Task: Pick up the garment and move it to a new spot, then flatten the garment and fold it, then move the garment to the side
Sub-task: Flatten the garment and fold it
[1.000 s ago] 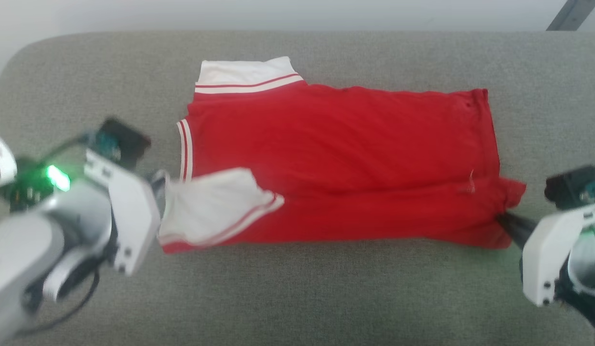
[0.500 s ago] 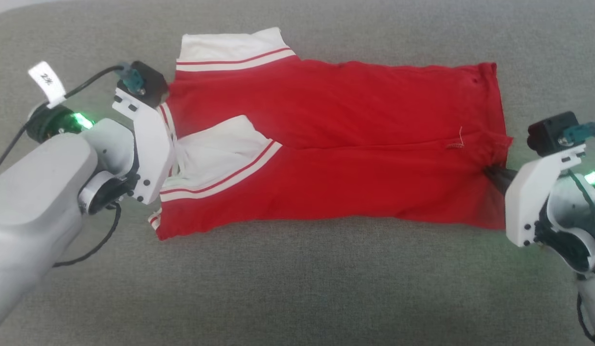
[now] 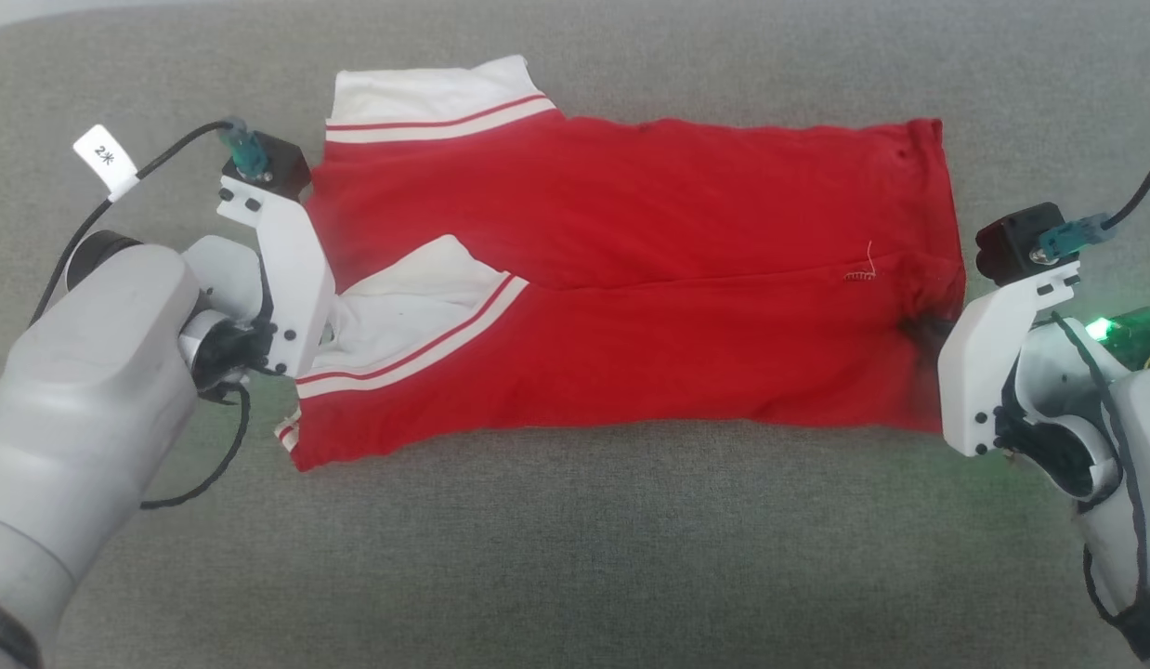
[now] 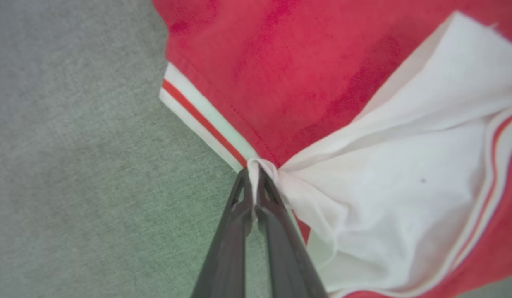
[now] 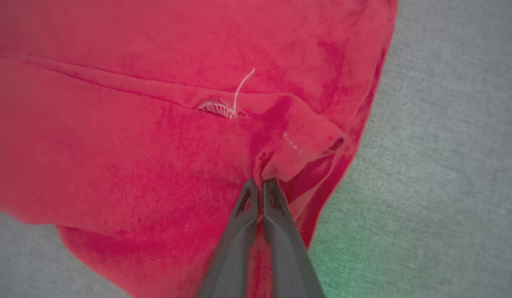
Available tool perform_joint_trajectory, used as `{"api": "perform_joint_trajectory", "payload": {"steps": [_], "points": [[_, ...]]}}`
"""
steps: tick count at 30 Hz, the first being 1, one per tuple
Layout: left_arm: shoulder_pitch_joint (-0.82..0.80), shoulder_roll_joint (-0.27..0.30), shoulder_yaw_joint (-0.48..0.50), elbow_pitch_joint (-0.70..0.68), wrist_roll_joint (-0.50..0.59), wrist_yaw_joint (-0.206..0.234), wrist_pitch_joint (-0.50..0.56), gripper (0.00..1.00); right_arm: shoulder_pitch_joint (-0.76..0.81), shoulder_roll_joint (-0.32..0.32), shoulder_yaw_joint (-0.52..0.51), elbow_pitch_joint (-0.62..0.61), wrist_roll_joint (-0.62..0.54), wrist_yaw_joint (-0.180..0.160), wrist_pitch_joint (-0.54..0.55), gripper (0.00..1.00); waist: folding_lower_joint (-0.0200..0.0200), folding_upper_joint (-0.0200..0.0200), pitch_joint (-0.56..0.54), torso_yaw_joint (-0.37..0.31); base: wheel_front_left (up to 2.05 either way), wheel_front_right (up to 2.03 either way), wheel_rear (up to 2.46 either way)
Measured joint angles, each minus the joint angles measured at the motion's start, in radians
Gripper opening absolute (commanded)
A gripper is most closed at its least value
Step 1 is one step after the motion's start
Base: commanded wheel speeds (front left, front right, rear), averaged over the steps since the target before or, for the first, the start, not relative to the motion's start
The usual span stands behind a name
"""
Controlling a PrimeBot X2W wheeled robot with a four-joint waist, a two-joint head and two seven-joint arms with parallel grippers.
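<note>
The red shirt (image 3: 649, 269) is seen whole from the head view. Up close, its white sleeve (image 4: 405, 174) is pinched by the left gripper (image 4: 254, 180), its hem (image 5: 305, 145) by the right gripper (image 5: 262, 184).

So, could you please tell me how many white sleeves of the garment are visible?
2. One sleeve lies flat at the garment's far edge; the other is folded inward, pinched by the left end effector.
</note>
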Motion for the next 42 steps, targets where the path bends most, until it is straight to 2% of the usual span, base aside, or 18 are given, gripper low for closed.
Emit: {"api": "perform_joint_trajectory", "payload": {"steps": [1,2,11,17,21,26,33,34,42], "points": [[-0.004,-0.008,0.001,0.012,-0.001,-0.004,-0.006,0.87,-0.002,0.001,0.0,0.007,0.004,0.0,-0.001,0.99,0.0001,0.0,-0.006,0.001,0.0,0.0,0.0],[-0.01,-0.013,0.001,0.021,-0.002,-0.004,-0.009,1.0,-0.003,0.0,0.0,0.009,0.006,0.0,-0.002,1.0,0.0,0.0,-0.013,0.003,0.0,0.0,0.0],[-0.056,-0.009,-0.008,0.007,0.006,-0.014,-0.03,1.0,0.032,-0.014,-0.095,-0.06,-0.014,0.0,-0.063,1.0,0.0001,0.0,-0.07,0.042,0.0,0.0,0.0],[-0.026,0.032,-0.011,-0.084,0.004,0.009,-0.026,1.0,0.094,0.036,-0.231,-0.162,-0.097,0.0,-0.171,1.0,0.0,0.0,-0.106,0.066,0.0,0.0,0.0],[0.035,0.073,-0.016,-0.189,-0.004,0.051,-0.007,1.0,0.136,0.082,-0.314,-0.245,-0.173,0.0,-0.25,1.0,0.0,0.0,-0.121,0.07,0.0,0.0,0.0],[0.134,0.153,-0.013,-0.336,-0.03,0.123,0.002,1.0,0.186,0.159,-0.393,-0.348,-0.263,0.0,-0.335,1.0,0.0,0.0,-0.126,0.052,0.0,0.0,0.0],[0.258,0.244,0.009,-0.5,-0.081,0.235,-0.003,1.0,0.261,0.239,-0.448,-0.446,-0.337,0.0,-0.37,1.0,0.0001,0.0,-0.115,0.013,0.0,0.0,0.0],[0.28,0.259,0.018,-0.533,-0.095,0.263,-0.003,1.0,0.277,0.255,-0.455,-0.468,-0.34,0.0,-0.369,1.0,0.0,0.0,-0.108,0.001,0.0,0.0,0.0],[0.328,0.28,0.03,-0.583,-0.135,0.331,0.012,1.0,0.3,0.292,-0.457,-0.506,-0.346,0.0,-0.35,1.0,0.0,0.0,-0.08,-0.037,0.0,0.0,0.0]]}}
